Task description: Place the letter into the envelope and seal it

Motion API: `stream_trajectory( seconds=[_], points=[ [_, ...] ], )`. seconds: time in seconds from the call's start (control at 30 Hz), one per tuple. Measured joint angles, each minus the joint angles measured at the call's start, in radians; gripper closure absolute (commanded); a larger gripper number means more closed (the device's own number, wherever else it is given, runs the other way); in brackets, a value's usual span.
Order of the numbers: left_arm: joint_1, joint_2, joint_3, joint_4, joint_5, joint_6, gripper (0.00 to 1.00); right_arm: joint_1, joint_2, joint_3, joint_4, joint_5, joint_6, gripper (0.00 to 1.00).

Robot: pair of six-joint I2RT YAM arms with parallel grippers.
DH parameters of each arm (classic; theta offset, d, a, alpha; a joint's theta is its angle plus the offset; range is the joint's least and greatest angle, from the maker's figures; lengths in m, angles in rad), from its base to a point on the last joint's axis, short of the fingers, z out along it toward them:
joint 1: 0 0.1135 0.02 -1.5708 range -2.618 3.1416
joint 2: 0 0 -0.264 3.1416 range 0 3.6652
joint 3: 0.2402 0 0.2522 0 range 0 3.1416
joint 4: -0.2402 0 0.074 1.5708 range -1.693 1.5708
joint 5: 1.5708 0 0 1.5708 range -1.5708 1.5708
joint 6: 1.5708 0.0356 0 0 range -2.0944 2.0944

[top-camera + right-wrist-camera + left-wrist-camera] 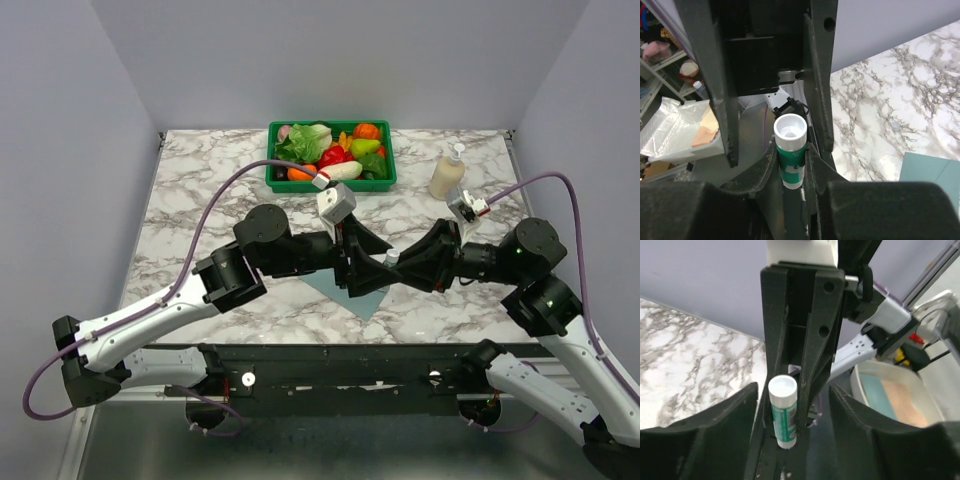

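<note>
L gripper (792, 396) open, jaws wide, holds nothing | R gripper (791, 156) clamped on glue stick (784, 420), green label, text not readable | envelope (366, 300) flat on table (200, 200) under both grippers, mid-near | far: veg basket (273, 152), bottle (447, 173) to its right

Left arm (150, 318) and right arm (548, 375), black and white.
White shells, black joints, a purple cable (262, 163) along each; left gripper (792, 392) and right gripper (790, 150) black, with round holes.
</note>
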Motion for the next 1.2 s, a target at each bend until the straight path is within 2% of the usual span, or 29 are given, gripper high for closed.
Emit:
stream_trajectory(
  seconds=[0.17,0.4,0.57,0.77,0.87,1.0,1.2],
  points=[
    [0.062,-0.058,-0.029,-0.011,-0.013,-0.003,0.11,0.0,-0.018,-0.032,0.014,0.06,0.003,0.99],
    [0.184,-0.22,-0.074,-0.003,-0.089,-0.019,0.1,0.0,-0.05,-0.105,0.017,0.229,0.047,0.99],
    [0.212,-0.35,-0.126,-0.072,-0.27,-0.012,0.05,0.0,0.006,-0.148,0.078,0.268,0.087,0.99],
    [0.278,-0.444,-0.224,-0.203,-0.439,-0.016,0.01,0.0,0.159,-0.199,0.209,0.302,0.146,0.99],
    [0.36,-0.452,-0.289,-0.252,-0.456,-0.026,0.01,0.001,0.257,-0.2,0.284,0.326,0.155,0.99],
    [0.523,-0.452,-0.394,-0.273,-0.413,-0.046,0.01,0.036,0.444,-0.155,0.388,0.351,0.14,0.99],
    [0.879,-0.457,-0.55,-0.258,-0.204,-0.072,0.01,0.121,0.762,-0.038,0.528,0.38,0.119,0.99]
  ],
)
